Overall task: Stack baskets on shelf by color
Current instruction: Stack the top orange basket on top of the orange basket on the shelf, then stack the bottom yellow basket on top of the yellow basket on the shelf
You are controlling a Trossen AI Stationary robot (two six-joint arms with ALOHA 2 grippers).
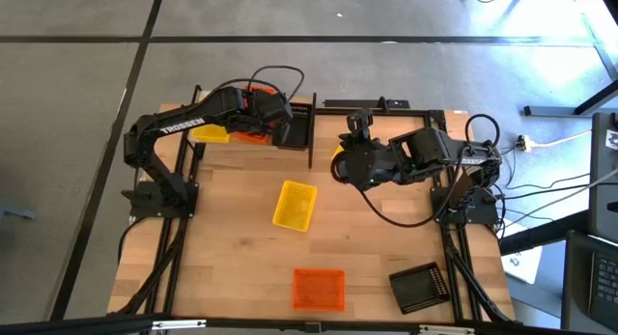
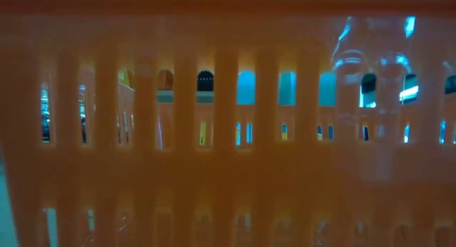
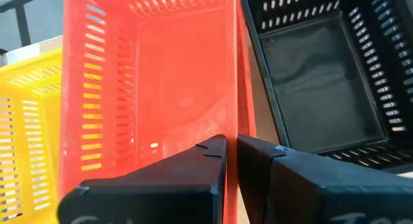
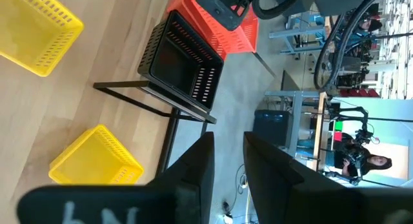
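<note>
The left gripper [image 3: 231, 161], nearly closed on an orange basket [image 3: 161, 75] wall, is held over the shelf [image 1: 311, 132]; the right gripper [image 4: 229, 161] is slightly parted, empty. Four baskets are left on the table [image 1: 222, 248].

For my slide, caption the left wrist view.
Left gripper poised over the orange basket, between yellow and black baskets.

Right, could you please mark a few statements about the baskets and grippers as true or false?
1. A yellow basket lies loose mid-table. True.
2. Every black basket is on the shelf. False: one black basket lies on the table's wood.
3. The left gripper is at the shelved orange basket. True.
4. The right gripper holds a basket. False: it is open, with nothing in it.
</note>
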